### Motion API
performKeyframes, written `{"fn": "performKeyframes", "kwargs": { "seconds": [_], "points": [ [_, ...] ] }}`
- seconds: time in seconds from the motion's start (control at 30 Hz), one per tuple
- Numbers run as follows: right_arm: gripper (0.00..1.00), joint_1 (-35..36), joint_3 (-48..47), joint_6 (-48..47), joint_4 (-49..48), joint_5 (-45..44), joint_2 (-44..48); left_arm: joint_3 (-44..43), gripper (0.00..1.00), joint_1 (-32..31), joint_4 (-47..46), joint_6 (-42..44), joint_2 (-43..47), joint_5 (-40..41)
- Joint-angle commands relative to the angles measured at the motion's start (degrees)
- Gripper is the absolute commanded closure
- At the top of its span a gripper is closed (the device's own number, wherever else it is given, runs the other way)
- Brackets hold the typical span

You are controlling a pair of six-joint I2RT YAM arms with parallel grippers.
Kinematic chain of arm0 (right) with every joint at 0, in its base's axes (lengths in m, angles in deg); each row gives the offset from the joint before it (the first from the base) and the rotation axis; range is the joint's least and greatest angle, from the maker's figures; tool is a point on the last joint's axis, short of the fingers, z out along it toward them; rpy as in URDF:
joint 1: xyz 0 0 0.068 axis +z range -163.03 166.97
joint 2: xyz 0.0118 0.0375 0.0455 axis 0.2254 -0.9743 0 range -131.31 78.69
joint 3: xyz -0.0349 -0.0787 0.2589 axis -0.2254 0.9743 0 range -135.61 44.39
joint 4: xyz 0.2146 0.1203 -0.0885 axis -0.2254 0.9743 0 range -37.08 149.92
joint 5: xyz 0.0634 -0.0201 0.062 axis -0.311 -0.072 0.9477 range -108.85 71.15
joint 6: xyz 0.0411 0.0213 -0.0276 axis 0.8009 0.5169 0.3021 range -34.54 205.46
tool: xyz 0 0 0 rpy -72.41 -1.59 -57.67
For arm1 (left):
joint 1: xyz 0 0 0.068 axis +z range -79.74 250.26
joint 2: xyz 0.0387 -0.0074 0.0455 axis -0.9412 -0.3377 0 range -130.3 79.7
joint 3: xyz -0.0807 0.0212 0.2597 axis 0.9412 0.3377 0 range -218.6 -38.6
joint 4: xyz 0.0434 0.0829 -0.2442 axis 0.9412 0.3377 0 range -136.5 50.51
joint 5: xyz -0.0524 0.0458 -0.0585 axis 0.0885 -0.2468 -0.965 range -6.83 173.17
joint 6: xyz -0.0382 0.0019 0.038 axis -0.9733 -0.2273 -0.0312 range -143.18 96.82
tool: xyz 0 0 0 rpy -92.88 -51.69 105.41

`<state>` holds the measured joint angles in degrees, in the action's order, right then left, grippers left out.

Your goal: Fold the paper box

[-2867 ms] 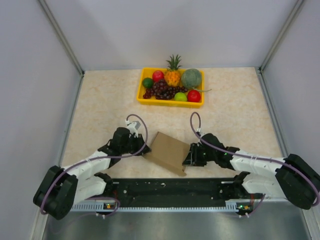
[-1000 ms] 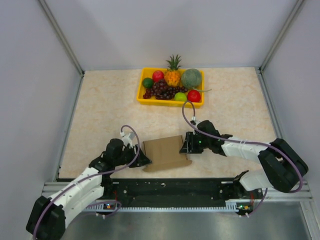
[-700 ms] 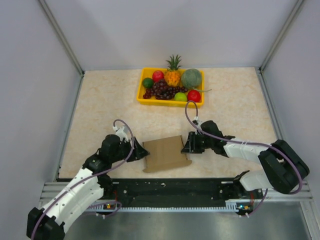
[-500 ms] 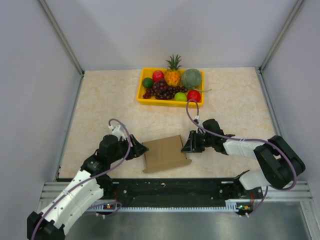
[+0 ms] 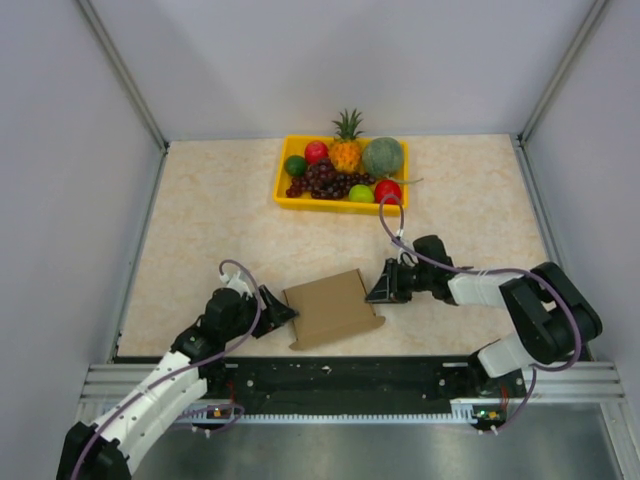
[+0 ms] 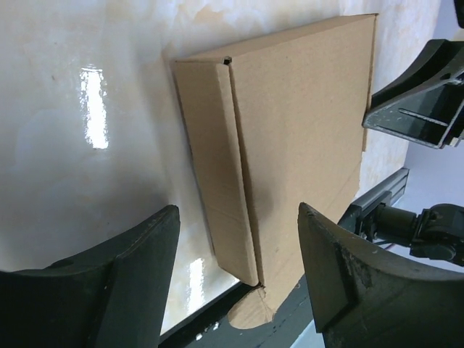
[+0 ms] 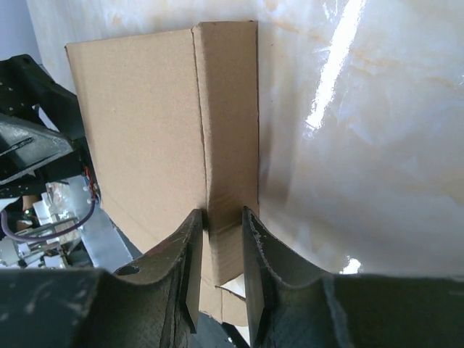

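Pale marbled table (image 5: pixel 200 220) beneath everything, hemmed by grey panels (image 5: pixel 60 150) left, right and far. At far centre, a yellow fruit tray (image 5: pixel 330 207) loaded with a pineapple (image 5: pixel 346 152), a green melon (image 5: pixel 382 157) and dark grapes (image 5: pixel 322 180), well apart from the work. At near centre, the plain brown paper box (image 5: pixel 332 308), lying flat as a low folded carton with a narrow creased side panel along each flank. On its right edge, the right gripper (image 7: pixel 221 214), clenched narrowly around that side panel, cardboard filling the gap between both fingers. Just beside its left edge, the left gripper (image 6: pixel 239 217), released, jaws spread wide, facing the left side panel; contact there impossible to tell.
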<state>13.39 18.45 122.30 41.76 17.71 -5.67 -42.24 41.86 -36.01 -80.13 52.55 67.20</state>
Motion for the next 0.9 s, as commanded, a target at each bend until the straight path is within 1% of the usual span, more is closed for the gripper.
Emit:
{"fn": "performKeyframes", "kwargs": {
  "seconds": [0.0, 0.17, 0.23, 0.27, 0.37, 0.4, 0.43, 0.47, 0.53, 0.63, 0.73, 0.8, 0.87],
  "points": [
    [0.81, -2.2, 1.7, -2.8, 2.5, -5.3, -2.8, 0.6, 0.29, 0.1, -6.2, -2.6, -1.1, -1.1],
    [0.82, -2.7, 1.9, -1.6, 2.3, -5.9, -4.3, 2.8, 0.29, 0.1, -12.7, -7.0, -4.7, -4.9],
    [0.82, -3.1, 2.6, -1.2, 2.1, -6.4, -4.3, 1.8, 0.30, 0.1, -10.8, -5.6, -5.3, -5.0],
    [0.82, -3.6, 2.7, -1.1, 1.9, -6.5, -4.2, 1.4, 0.30, 0.0, -8.2, -5.4, -4.9, -4.8],
    [0.82, -3.9, 3.2, -0.6, 1.8, -7.0, -4.1, 0.8, 0.30, 0.0, -4.2, -5.6, -2.2, -4.6],
    [0.82, -3.9, 3.2, -0.6, 2.1, -7.5, -3.9, 0.0, 0.30, 0.0, -2.2, -5.4, -1.4, -4.1],
    [0.82, -3.9, 3.2, -0.5, 2.2, -8.0, -3.6, -0.8, 0.30, 0.0, 2.4, -4.0, 0.2, -3.4],
    [0.82, -4.0, 3.3, -0.3, 2.1, -8.2, -3.4, -1.7, 0.30, 0.0, 5.1, -3.2, 0.8, -2.3],
    [0.82, -4.0, 3.1, 0.1, 2.1, -8.6, -3.4, -2.9, 0.30, 0.0, 6.9, -1.1, 2.2, -0.6],
    [0.82, -4.2, 3.2, 0.7, 2.1, -9.4, -3.7, -1.6, 0.30, 0.0, 3.7, -1.1, 0.7, -3.8],
    [0.82, -4.4, 3.3, 1.2, 1.6, -9.6, -4.0, -0.6, 0.29, -0.1, 0.4, -2.3, -3.4, -6.9],
    [0.82, -4.4, 3.3, 1.3, 1.5, -9.7, -3.9, 1.7, 0.28, -0.1, -4.6, -4.0, -4.4, -8.2],
    [0.82, -4.5, 3.3, 1.5, 1.5, -10.1, -3.9, 3.3, 0.28, -0.2, -7.7, -7.3, -4.0, -8.9]
  ]
}}
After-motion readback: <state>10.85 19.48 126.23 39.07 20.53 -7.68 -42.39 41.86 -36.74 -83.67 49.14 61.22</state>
